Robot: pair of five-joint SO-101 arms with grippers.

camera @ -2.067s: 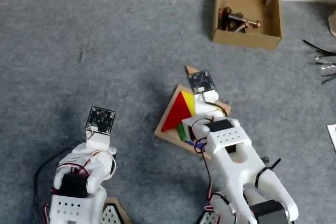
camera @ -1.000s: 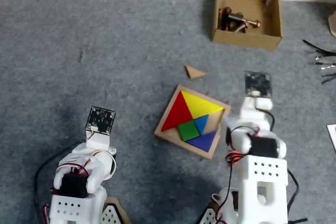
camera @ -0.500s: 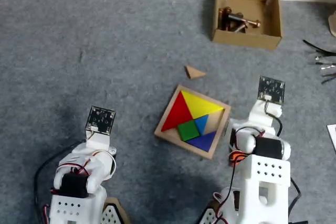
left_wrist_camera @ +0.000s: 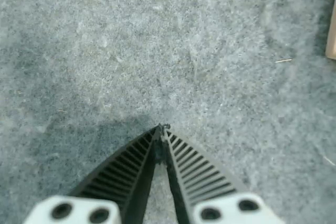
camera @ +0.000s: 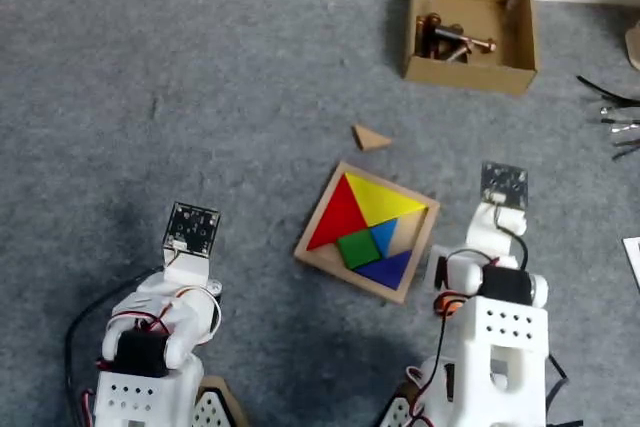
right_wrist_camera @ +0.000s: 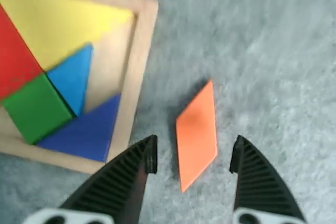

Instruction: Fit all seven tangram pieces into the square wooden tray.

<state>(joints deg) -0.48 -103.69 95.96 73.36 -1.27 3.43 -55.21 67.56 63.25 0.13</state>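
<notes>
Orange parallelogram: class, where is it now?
In the right wrist view the orange parallelogram lies on the grey carpet just outside the wooden tray, between the fingers of the open right gripper.

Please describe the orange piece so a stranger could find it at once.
Start at the square wooden tray. On the grey carpet beside its rim lies the orange piece, before the open right end effector. It alone is orange and a parallelogram.

An open cardboard box (camera: 468, 77) (copper-coloured metal parts (camera: 450, 39) lie inside) stands on the grey carpet (camera: 180, 97); thin black cables (camera: 605, 93) lie nearby.
</notes>
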